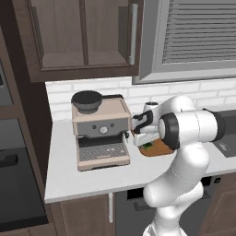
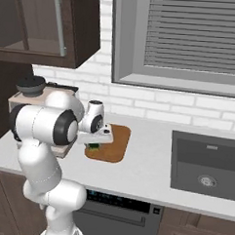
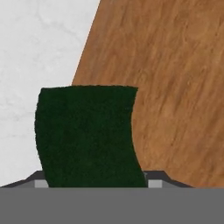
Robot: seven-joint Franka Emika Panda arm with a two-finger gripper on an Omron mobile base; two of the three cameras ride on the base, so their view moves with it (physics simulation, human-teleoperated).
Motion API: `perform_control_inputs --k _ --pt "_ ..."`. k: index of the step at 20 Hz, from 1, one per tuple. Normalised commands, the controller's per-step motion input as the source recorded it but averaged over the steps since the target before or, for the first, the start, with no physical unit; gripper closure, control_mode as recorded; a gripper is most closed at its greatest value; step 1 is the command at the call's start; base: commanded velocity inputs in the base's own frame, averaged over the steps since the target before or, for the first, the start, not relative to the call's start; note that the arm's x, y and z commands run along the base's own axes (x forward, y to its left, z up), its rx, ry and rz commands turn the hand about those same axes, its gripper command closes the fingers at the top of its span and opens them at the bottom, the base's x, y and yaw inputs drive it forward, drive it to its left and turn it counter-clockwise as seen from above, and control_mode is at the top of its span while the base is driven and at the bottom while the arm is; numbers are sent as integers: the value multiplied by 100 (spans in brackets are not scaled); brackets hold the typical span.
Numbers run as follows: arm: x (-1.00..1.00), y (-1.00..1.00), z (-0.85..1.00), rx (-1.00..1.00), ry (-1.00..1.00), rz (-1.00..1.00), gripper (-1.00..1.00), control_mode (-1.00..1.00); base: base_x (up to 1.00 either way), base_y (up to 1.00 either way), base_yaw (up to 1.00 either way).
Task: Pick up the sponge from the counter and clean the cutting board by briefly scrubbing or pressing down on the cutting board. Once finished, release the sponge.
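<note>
Pale grey tabletop (image 2: 151,155) under a white brick wall, with beige coffee machine (image 1: 101,133) off to one side of the hand and a sink basin (image 2: 207,165) well apart on the other.

Hand (image 2: 94,144) noted low over the near end of the cutting board (image 2: 115,144), closed on the sponge (image 3: 87,135); dark green face fills the space ahead of the fingertips in the hand view. Sponge edge visibly bowed where pinched, so judged soft, light and compressible. Grip across the narrow sides appears sound; rough texture unlikely to slip. Firm downward pressure should flatten it without harm to either item.

Board beneath and beyond the hand, brown wood grain, judged stiff and flat. Sponge over the board's edge, tabletop showing beside it; contact with the board cannot be confirmed.

Containers: sink basin bare but for its drain. Round dark hopper (image 1: 86,100) on the machine, contents not discernible.
</note>
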Motion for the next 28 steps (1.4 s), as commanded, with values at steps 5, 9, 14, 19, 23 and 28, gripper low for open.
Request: perform_control_inputs --k 5,9,14,19,23,28 --pt "46 0 0 0 0 0 100 -100 0 0 0" --pt "52 0 0 0 0 0 100 -100 0 0 0" --pt "51 0 -2 0 0 0 100 -100 0 0 0" --pt "30 -1 -9 0 -1 0 100 -100 0 0 0" --pt "22 -5 -8 0 -1 0 100 -100 0 0 0" --pt "17 -10 -4 0 -1 0 100 -100 0 0 0"
